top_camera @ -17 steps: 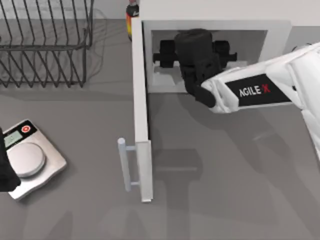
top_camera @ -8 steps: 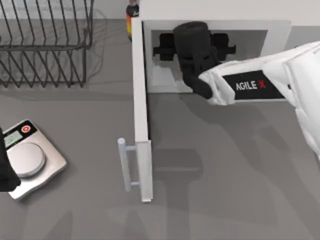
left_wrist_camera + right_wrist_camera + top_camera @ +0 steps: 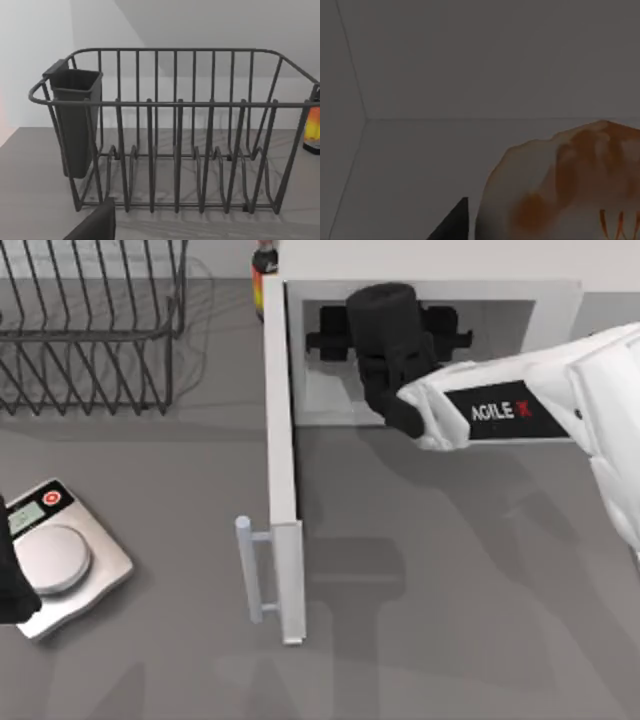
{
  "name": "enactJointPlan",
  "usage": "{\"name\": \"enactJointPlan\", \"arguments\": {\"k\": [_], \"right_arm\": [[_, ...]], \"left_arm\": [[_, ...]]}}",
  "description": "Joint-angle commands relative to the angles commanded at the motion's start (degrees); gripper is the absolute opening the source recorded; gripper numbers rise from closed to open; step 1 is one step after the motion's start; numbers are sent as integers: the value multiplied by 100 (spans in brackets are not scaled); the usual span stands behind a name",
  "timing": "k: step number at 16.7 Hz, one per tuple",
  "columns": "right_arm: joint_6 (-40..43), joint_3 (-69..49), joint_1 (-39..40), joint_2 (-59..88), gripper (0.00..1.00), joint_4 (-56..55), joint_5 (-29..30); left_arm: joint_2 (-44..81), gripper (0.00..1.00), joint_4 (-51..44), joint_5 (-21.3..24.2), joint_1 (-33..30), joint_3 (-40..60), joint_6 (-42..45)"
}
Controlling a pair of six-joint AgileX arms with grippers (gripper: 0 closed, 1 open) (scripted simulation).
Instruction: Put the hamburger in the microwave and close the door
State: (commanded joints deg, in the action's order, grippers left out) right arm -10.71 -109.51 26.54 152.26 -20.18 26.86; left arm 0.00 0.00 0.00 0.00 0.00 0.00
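The microwave (image 3: 430,260) stands at the table's (image 3: 450,590) far edge, its door (image 3: 281,470) swung wide open towards the near side, bar handle (image 3: 245,570) on its left face. A wire dish rack (image 3: 90,330) sits far left, a kitchen scale (image 3: 55,555) near left, where the left arm stays parked. The right gripper (image 3: 385,325) reaches into the cavity; whether its fingers are apart or together I cannot tell. The hamburger (image 3: 565,185) lies inside, close before the right wrist camera

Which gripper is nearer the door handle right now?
Left, I judge, though not by much. The left gripper sits at the table's left edge by the scale, across from the door handle; the right gripper is inside the microwave.
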Motion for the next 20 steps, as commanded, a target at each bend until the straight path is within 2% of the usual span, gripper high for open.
{"name": "enactJointPlan", "arguments": {"k": [7, 15, 16, 20], "right_arm": [[0, 0, 0, 0, 98, 0, 0], [0, 0, 0, 0, 100, 0, 0], [-47, 1065, 344, -672, 100, -485, 498], [-134, 1450, 517, -969, 100, -669, 638]], "left_arm": [[0, 100, 0, 0, 0, 0, 0], [0, 100, 0, 0, 0, 0, 0], [0, 100, 0, 0, 0, 0, 0], [0, 100, 0, 0, 0, 0, 0]]}}
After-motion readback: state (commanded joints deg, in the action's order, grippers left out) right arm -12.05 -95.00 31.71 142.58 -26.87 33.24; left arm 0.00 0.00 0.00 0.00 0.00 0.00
